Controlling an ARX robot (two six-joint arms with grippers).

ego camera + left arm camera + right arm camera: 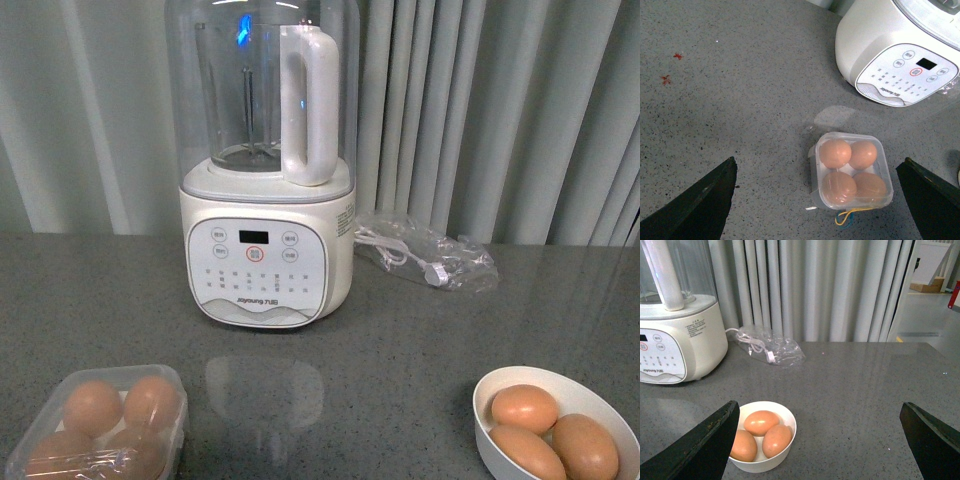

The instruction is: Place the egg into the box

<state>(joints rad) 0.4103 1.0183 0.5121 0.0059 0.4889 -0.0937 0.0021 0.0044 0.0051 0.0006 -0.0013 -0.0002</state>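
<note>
The box point(815, 165) is a small clear carton lying on the grey table, with four orange-brown eggs point(835, 152) in its hollows, one in each. The near two eggs look hazy, as if under clear plastic. Yellow and blue bands point(850, 218) lie on the table against its near side. It also shows at the bottom left of the front view point(30, 440). Three more eggs point(761, 422) lie in a round white bowl point(782, 416), which is at the bottom right of the front view point(490, 388). My left gripper point(819, 161) is open, high above the box. My right gripper point(820, 404) is open and empty, above the table beside the bowl.
A white blender with a clear jug point(268, 250) stands at the back middle of the table. A clear bag holding a white cable point(425, 252) lies to its right. Grey curtains hang behind. Two small red marks point(670, 67) are on the table.
</note>
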